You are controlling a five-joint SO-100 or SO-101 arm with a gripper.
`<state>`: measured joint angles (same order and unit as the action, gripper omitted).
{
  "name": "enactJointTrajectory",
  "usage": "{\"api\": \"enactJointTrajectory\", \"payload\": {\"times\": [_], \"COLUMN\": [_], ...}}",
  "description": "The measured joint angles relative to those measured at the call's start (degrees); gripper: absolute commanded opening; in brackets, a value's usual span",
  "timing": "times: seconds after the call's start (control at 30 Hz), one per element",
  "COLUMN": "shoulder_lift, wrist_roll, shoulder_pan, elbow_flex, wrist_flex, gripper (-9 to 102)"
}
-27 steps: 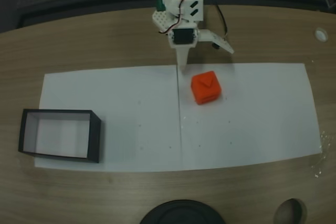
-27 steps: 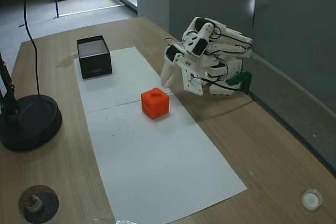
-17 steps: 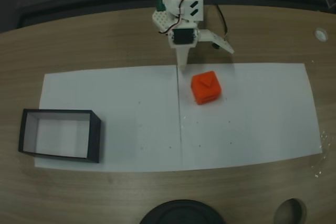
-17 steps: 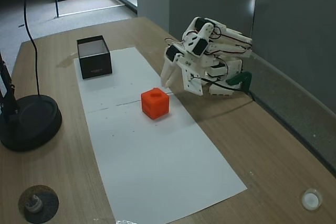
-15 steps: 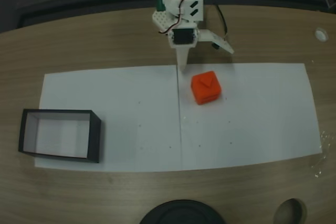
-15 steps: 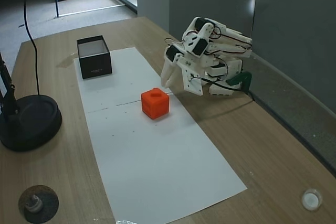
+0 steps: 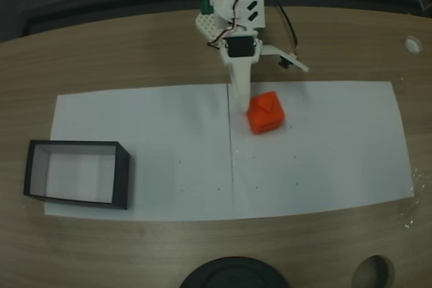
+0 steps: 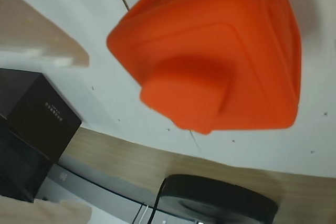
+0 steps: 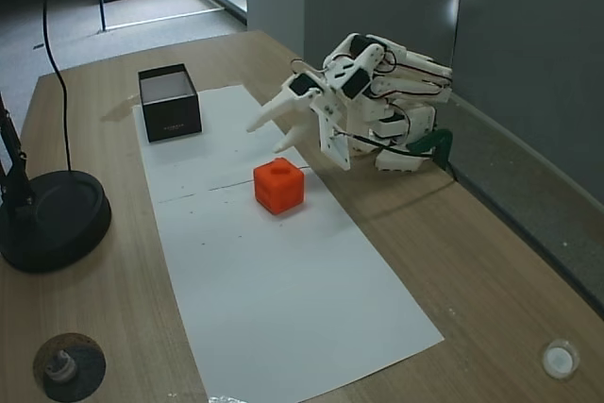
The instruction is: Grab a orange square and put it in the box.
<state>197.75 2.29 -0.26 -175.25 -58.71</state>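
**Q:** In the fixed view from above, what had changed?

**A:** The gripper (image 7: pixel 260 96) had swung out from its folded pose — a second earlier its long finger ended short of the orange square (image 7: pixel 264 112), and now that finger (image 7: pixel 241 89) reached down to the square's left edge, touching or just beside it; which, could not be told. The other finger (image 7: pixel 291 61) was with it at the square's left, though the jaws stood wide. The square lay unmoved on the white paper (image 7: pixel 337 153), beside the fingers, to their right. The box (image 7: pixel 121 173) sat well apart, far to the left in this view.

**Q:** And the wrist view?

**A:** The orange square (image 8: pixel 220 51) loomed close before the camera, resting on the paper, with one pale finger (image 8: pixel 37 40) at the left edge and the dark box (image 8: pixel 37 119) beyond it.

**Q:** The other fixed view?

**A:** The gripper (image 9: pixel 274 134) was seen raised and spread wide just behind the orange square (image 9: pixel 278 186), with nothing held; the box (image 9: pixel 170 106) stood well beyond the fingers.

**Q:** What did this mean for the task?

**A:** Judged from these pictures, the approach had begun — the grasp itself was not yet made, and the carry to the box remained.
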Motion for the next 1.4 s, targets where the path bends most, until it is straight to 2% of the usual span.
{"api": "enactJointTrajectory", "payload": {"times": [0.17, 0.27, 0.37, 0.53, 0.83, 1.07, 1.4], "shoulder_lift": [-0.4, -4.7, -14.2, -35.4, -69.7, -84.7, -91.8], "wrist_roll": [0.2, 4.2, 6.5, 6.6, 7.2, 9.8, 9.8], "shoulder_pan": [0.0, 0.0, -1.1, -6.6, -12.6, -10.1, -10.6], "elbow_flex": [7.3, 13.5, 19.2, 31.4, 51.0, 53.0, 53.0], "wrist_flex": [-0.8, -3.6, -3.9, -7.6, -16.2, -16.9, -13.2], "gripper": [27, 27, 28, 38, 38, 38, 38]}}
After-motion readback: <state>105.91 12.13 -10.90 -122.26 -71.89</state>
